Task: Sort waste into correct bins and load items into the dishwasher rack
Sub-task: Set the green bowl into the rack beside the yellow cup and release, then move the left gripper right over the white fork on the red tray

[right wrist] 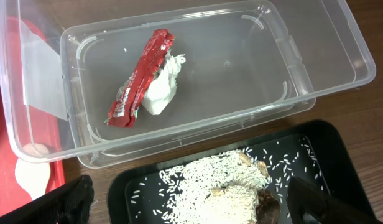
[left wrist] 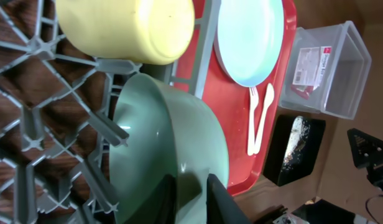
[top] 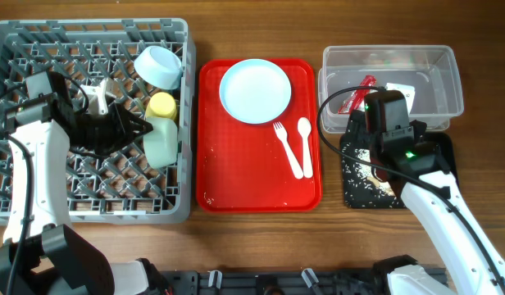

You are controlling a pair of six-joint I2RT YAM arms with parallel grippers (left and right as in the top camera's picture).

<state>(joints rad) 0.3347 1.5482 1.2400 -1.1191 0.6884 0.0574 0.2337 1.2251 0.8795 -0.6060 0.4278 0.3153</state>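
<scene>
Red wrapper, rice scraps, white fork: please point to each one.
red wrapper [right wrist: 140, 78], right wrist view, middle of its length.
rice scraps [right wrist: 213, 180], right wrist view, centre of the heap.
white fork [top: 288, 150], overhead view, on its handle.

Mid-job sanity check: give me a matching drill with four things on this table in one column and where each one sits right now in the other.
Things
1. light blue round plate
2. long red plastic snack wrapper
3. whitish rice-like food scraps
4. small yellow cup

Places
A. shallow black rectangular tray
B. large grey plastic rack
C. flat red serving tray
D. clear rectangular plastic tub

Pairs: 1-C, 2-D, 3-A, 4-B
</scene>
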